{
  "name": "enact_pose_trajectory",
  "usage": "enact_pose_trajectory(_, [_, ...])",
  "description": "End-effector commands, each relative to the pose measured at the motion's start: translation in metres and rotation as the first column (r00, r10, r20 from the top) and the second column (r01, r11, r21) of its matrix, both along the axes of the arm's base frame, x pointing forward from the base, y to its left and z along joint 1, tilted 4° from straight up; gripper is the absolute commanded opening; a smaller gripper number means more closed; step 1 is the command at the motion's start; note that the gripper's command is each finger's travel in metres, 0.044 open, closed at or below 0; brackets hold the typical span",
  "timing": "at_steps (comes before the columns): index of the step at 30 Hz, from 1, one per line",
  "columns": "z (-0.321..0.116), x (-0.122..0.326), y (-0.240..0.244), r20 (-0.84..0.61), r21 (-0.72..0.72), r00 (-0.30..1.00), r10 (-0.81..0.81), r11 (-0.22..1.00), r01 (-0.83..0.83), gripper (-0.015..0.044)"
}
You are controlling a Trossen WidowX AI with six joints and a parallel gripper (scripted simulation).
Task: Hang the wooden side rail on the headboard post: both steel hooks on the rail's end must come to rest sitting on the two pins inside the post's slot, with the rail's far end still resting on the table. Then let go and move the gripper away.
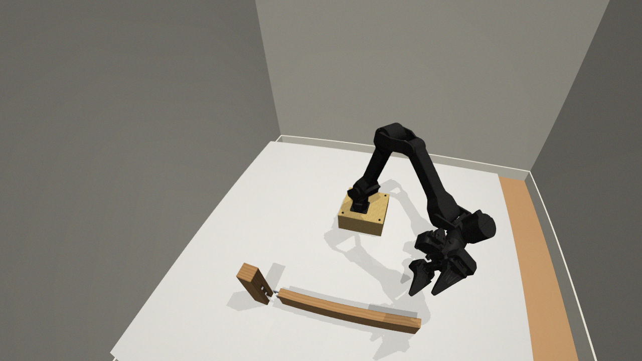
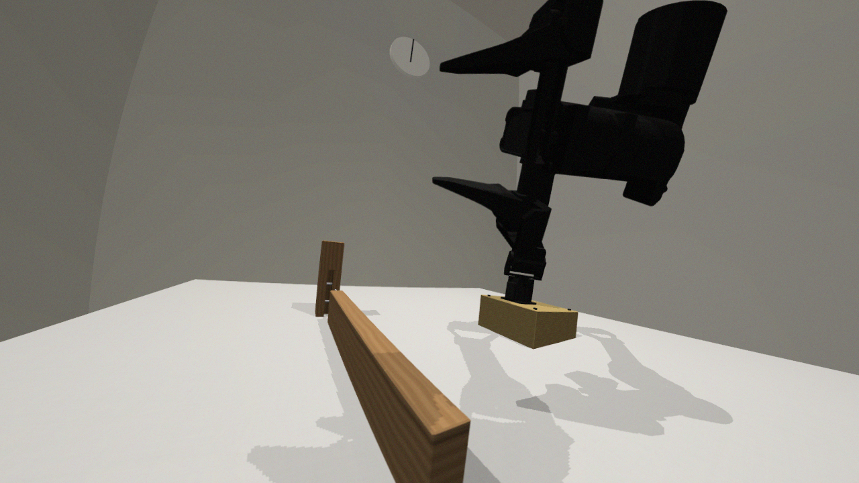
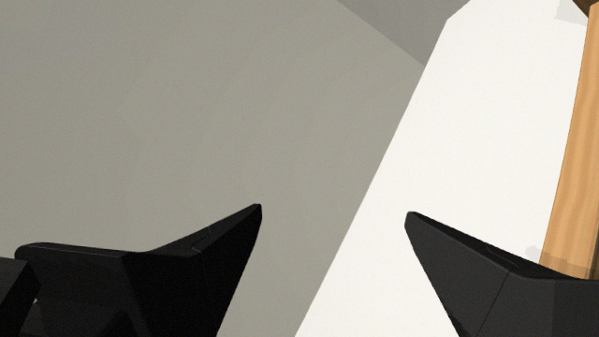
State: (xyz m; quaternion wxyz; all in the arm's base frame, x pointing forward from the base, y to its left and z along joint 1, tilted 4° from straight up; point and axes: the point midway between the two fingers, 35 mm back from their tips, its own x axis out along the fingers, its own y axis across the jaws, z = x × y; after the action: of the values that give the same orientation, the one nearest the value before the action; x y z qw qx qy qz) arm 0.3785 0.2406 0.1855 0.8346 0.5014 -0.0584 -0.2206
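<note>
We see the side rail as a long, straight-edged bar of warm orange-brown wood, its grain running lengthwise, standing on its narrow edge. Its far end reaches towards the near right part of the white bench, while its hooked end points at the headboard post, just beside it. A bit of grey steel shows between the two; we cannot tell whether the hooks sit on the pins.

The post is a short upright block of darker brown wood near the bench's left edge. Its slot is a dark recess facing the rail, with small pale metal pins inside.

Our tool is wide open, holding nothing, above the bench and apart from the rail. The black arm rises from a yellowish wooden block towards the bench's back edge.

A tan strip runs along the right edge. Plain grey walls surround us, and a pale round disc with a dark line hangs on one.
</note>
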Motion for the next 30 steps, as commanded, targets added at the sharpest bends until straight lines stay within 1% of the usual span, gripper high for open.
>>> enact_pose_trajectory(1, [-0.001,0.001,-0.002,-0.004,-0.004,1.000,-0.001,1.000,0.001,0.0426])
enact_pose_trajectory(2, [-0.005,0.005,-0.008,-0.017,-0.016,1.000,-0.002,1.000,0.002,0.0440])
enact_pose_trajectory(9, [-0.056,0.040,-0.092,-0.180,-0.172,0.983,-0.028,0.985,-0.004,0.0440])
enact_pose_trajectory(15, [-0.092,0.045,-0.176,-0.328,-0.321,0.941,-0.081,0.947,-0.030,0.0440])
enact_pose_trajectory(22, [-0.128,0.026,-0.261,-0.459,-0.436,0.881,-0.114,0.893,-0.111,0.0440])
enact_pose_trajectory(30, [-0.158,-0.033,-0.348,-0.571,-0.553,0.808,-0.142,0.794,-0.252,0.0440])
